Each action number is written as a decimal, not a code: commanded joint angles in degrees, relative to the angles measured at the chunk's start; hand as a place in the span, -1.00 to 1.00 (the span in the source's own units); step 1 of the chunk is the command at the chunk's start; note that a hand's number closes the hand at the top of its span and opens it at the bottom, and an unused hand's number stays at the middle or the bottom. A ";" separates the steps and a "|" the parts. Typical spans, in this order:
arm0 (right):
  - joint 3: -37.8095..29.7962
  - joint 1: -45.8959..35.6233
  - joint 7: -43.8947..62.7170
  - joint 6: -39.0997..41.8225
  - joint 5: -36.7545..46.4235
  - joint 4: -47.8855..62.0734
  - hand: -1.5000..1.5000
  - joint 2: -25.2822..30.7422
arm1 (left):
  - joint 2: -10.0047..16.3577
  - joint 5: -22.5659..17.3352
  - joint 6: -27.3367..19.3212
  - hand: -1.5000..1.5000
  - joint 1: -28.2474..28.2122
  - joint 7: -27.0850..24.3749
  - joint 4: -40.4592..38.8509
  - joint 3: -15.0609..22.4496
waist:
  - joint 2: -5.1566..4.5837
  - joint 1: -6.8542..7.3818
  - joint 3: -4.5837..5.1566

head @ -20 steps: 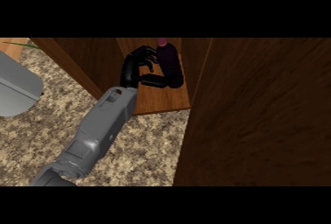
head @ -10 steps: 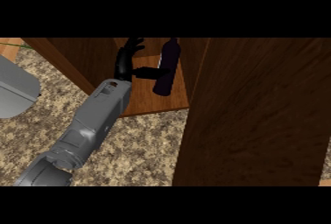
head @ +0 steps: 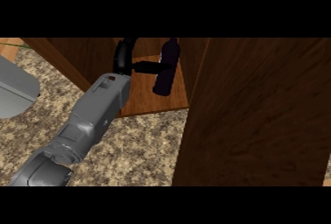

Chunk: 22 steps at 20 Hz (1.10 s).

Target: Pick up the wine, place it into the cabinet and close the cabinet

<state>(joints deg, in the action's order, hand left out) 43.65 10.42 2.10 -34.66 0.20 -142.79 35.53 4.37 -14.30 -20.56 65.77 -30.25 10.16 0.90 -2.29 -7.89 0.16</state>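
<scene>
Looking down, the wine (head: 166,65) stands roughly upright on the cabinet (head: 152,103) floor, just right of the left hand (head: 138,66), which touches it. Can't tell if it's gripping or only resting against it. The open door (head: 258,113) crowds the right side, so I reckon the free room is back over the counter (head: 129,148).

No readable txt, labels, brands or nos. anywhere in view.
</scene>
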 commanded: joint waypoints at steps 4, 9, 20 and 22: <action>-0.43 1.88 3.63 -0.35 -1.34 -7.46 -1.00 1.36 | -3.90 -3.50 6.83 1.00 0.57 -5.43 1.30 -3.69 | 0.58 1.71 0.03; -0.35 3.59 2.17 -0.21 -1.73 -8.06 -1.00 2.03 | -2.94 -4.61 13.17 1.00 3.62 -3.94 0.79 -4.98 | 0.85 2.20 -0.07; -3.55 7.51 3.22 -0.92 -2.97 -13.07 -1.00 6.21 | -4.34 -6.90 17.69 -1.00 3.64 -2.73 1.39 -4.50 | 1.99 4.04 -0.13; -0.18 7.99 3.52 -2.66 0.46 -12.49 -1.00 4.74 | -3.97 -5.88 18.07 -1.00 4.46 -1.41 2.15 -5.28 | 2.13 5.18 -0.07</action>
<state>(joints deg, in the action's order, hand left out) 41.30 15.10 0.82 -36.31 0.12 -143.86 39.42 0.39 -19.85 -3.65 69.68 -32.76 11.70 -3.93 -0.35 -3.48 0.07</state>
